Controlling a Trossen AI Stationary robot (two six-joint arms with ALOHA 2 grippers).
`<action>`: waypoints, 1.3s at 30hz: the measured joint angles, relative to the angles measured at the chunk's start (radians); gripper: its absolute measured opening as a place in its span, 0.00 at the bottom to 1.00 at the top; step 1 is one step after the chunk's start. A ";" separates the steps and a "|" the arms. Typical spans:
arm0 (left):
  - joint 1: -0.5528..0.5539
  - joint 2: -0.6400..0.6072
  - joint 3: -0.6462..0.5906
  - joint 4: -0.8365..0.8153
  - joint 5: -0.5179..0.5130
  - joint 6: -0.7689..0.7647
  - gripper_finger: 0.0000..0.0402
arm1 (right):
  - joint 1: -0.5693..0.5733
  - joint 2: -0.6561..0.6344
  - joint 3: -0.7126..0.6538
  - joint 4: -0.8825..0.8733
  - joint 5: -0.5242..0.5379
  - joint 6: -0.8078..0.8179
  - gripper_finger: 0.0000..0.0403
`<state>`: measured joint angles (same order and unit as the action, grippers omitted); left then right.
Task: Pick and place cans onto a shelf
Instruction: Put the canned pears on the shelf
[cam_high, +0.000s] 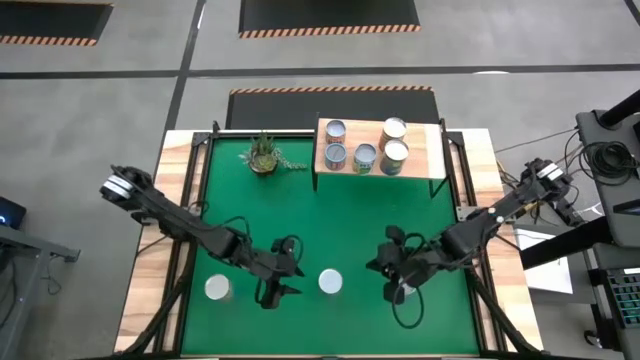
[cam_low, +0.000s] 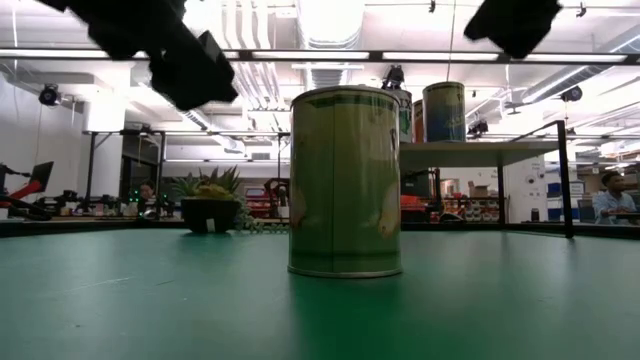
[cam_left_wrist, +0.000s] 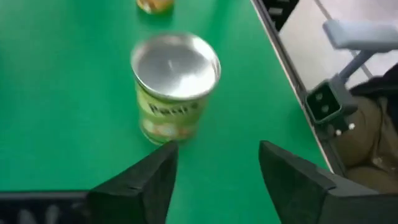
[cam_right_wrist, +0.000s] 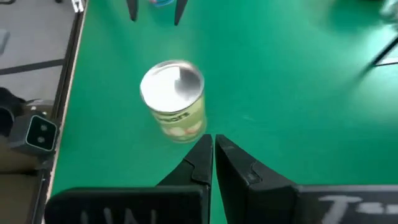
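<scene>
On the green surface (cam_high: 330, 220), the left pincer (cam_high: 272, 291) hovers with fingers spread, empty, between two silver-topped cans (cam_high: 218, 289) (cam_high: 331, 283). The right pincer (cam_high: 398, 290), pressed together and empty, waits nearby. Five cans (cam_high: 364, 158) stand on the light-wood shelf (cam_high: 432, 158).

Eight cans (cam_high: 330, 282) show, five on one shelf (cam_high: 436, 163), beside one potted plant (cam_high: 263, 154).
</scene>
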<state>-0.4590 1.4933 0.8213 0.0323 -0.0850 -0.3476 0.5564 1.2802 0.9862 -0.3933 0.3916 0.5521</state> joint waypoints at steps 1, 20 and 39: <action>-0.007 0.021 0.000 0.016 -0.001 -0.005 0.48 | 0.000 0.014 -0.010 0.022 -0.005 0.000 0.02; -0.042 0.228 0.042 0.214 -0.168 0.007 0.01 | -0.049 0.350 0.028 0.176 0.028 -0.097 0.02; -0.020 0.247 0.059 0.177 -0.304 0.025 0.00 | -0.064 0.448 0.190 0.043 -0.036 -0.046 0.02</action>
<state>-0.4789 1.7401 0.8806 0.2090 -0.3886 -0.3228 0.4927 1.7281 1.1765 -0.3500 0.3557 0.5063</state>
